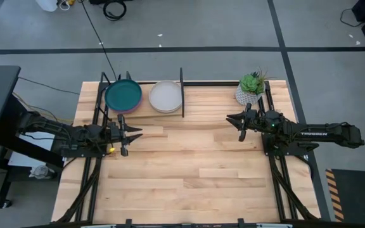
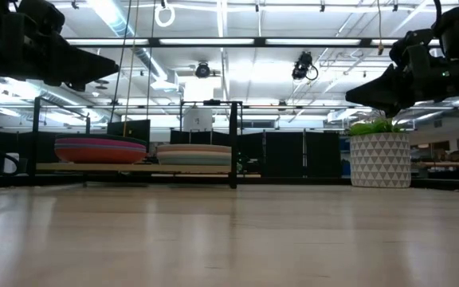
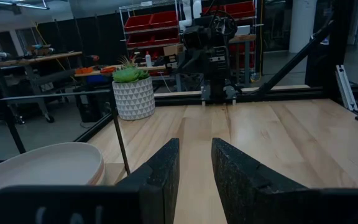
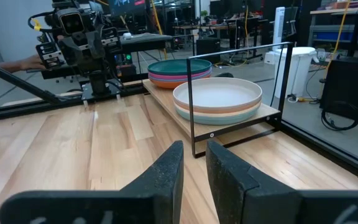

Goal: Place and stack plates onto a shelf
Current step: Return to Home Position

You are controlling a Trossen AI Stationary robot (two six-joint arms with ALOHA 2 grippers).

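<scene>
Two stacks of plates sit on the shelf's pale plank [image 1: 143, 109] at the table's far edge. The stack topped by a dark teal plate [image 1: 123, 95] shows orange and magenta rims [image 4: 178, 78]. Beside it, against the black divider [image 1: 182, 92], stands the stack topped by a grey-white plate [image 1: 165, 96], [image 4: 217, 94]. My left gripper [image 1: 137, 132], [image 3: 196, 146] hovers above the table just in front of the teal stack, fingers a narrow gap apart and empty. My right gripper [image 1: 230, 118], [image 4: 194, 149] hovers right of the divider, also slightly open and empty.
A potted plant in a white patterned pot [image 1: 251, 88], [image 2: 379, 158] stands on the table's far right, behind my right arm. The shelf's rod frame [image 1: 220, 83] ends at the divider. Bare wooden tabletop [image 1: 189, 171] spreads between and in front of the arms.
</scene>
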